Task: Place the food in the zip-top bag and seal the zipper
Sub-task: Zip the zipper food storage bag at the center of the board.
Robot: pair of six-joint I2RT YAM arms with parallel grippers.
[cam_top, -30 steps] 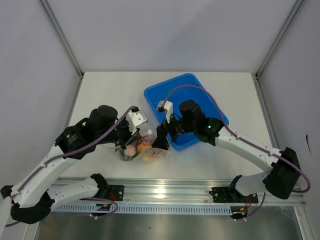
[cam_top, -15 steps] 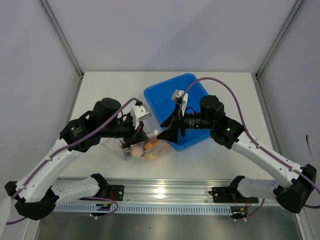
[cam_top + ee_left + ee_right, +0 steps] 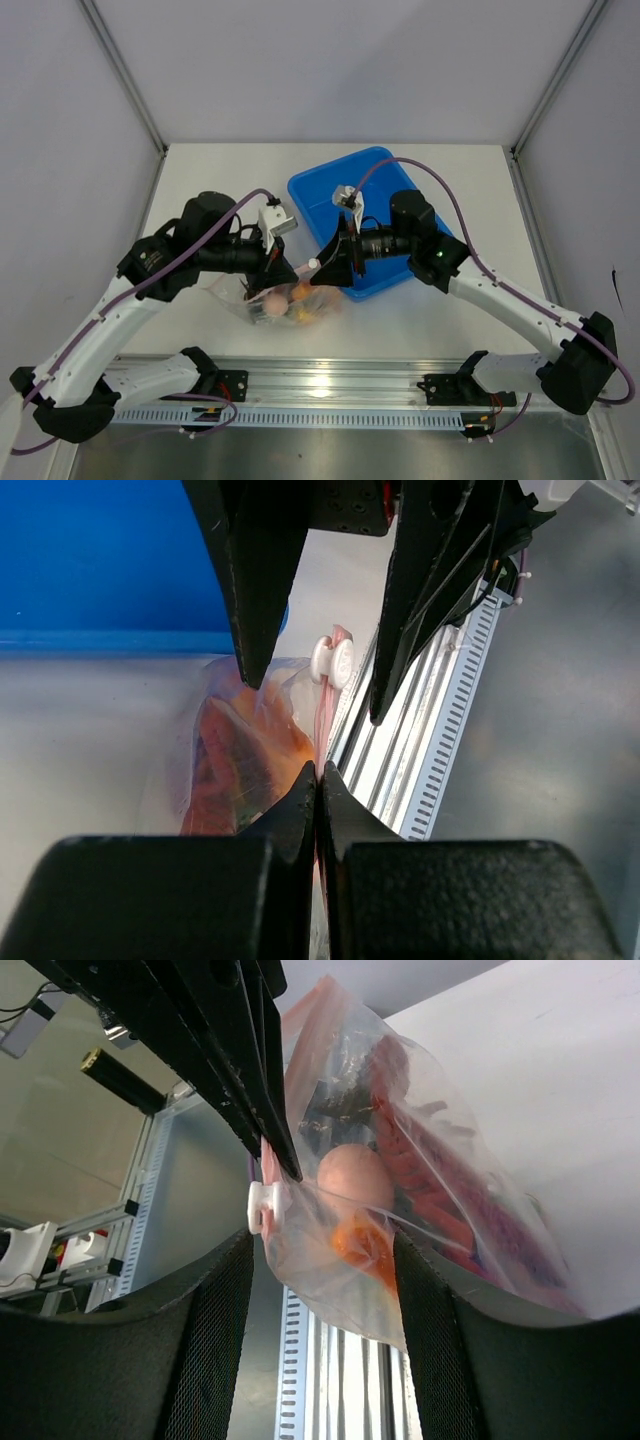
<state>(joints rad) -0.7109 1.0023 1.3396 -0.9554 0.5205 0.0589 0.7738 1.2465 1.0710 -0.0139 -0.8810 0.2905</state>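
**Top, left wrist and right wrist views.** The zip-top bag (image 3: 240, 297) was located between the two arms, near the front edge of the table (image 3: 200, 190) and just beside the near-left corner of the blue tub (image 3: 312, 198). Whether its underside rested on the table could not be told. The food (image 3: 296, 293) was enclosed in it. A pale egg (image 3: 355, 1182), an orange piece and red pieces were made out through the crinkled plastic in the right wrist view.

The zipper (image 3: 322, 720) was carried along the bag's upper edge. Its long axis was laid roughly left to right in the top view, from the left gripper (image 3: 317, 776) toward the right gripper (image 3: 320, 274). The body of the bag was spread below the strip, toward the near edge of the table.

The jaws of the left gripper were pressed together on the pink strip, pinching it a short way behind the white slider (image 3: 331, 662). The jaws of the right gripper were spread, one on each side of the slider. A gap was visible on either side in the left wrist view, so the slider was not gripped.
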